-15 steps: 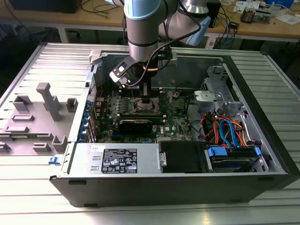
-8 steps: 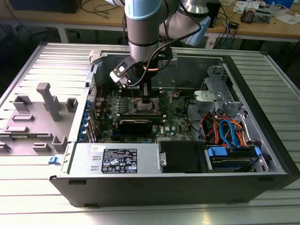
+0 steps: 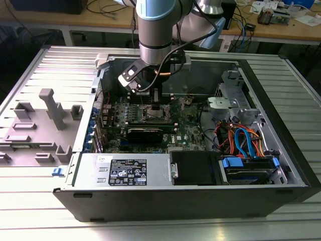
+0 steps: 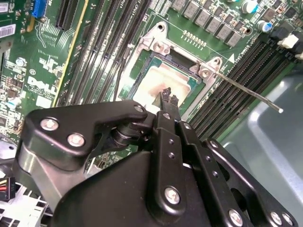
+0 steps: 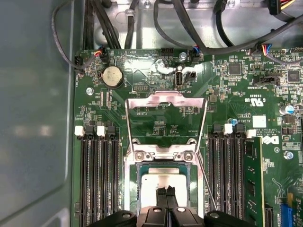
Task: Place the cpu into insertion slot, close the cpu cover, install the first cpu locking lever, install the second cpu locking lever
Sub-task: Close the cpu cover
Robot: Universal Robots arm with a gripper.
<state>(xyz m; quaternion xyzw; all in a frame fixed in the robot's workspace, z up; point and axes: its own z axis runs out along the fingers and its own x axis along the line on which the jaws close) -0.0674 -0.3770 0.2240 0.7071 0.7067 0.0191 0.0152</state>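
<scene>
Claw tips pinched together, gripping nothing — right over the chip seated in the socket. Cover swung up. Exterior view: cable bundle at 4 o'clock from socket, labelled power supply at 7.

A ribbed aluminium bench is spreading across the exterior view, with bright light glaring off its slats at the front toward the exterior view's left, and grey block-shaped fixtures are standing on it on that side. Behind it a long wooden table on white legs is running along the back, carrying loose cables and small clutter.
</scene>
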